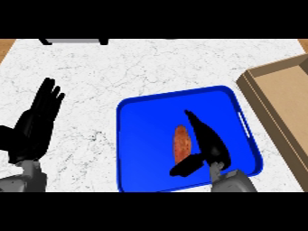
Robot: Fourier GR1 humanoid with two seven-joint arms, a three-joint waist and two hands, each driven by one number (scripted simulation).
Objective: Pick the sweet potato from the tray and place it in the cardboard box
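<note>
An orange-brown sweet potato (181, 142) lies lengthwise in the middle of the blue tray (143, 135). My right hand (208, 143) hovers over the tray just right of the potato, fingers straight and pointing away, thumb spread out below the potato's near end; it is open and holds nothing. The cardboard box (283, 101) stands open at the right edge, beyond the tray. My left hand (35, 124) rests open at the left, fingers up, over the marble counter.
The white marble counter (116, 72) stretches to the back and left. A dark-framed object (74, 41) sits at the far back edge. Wooden floor shows at both upper corners.
</note>
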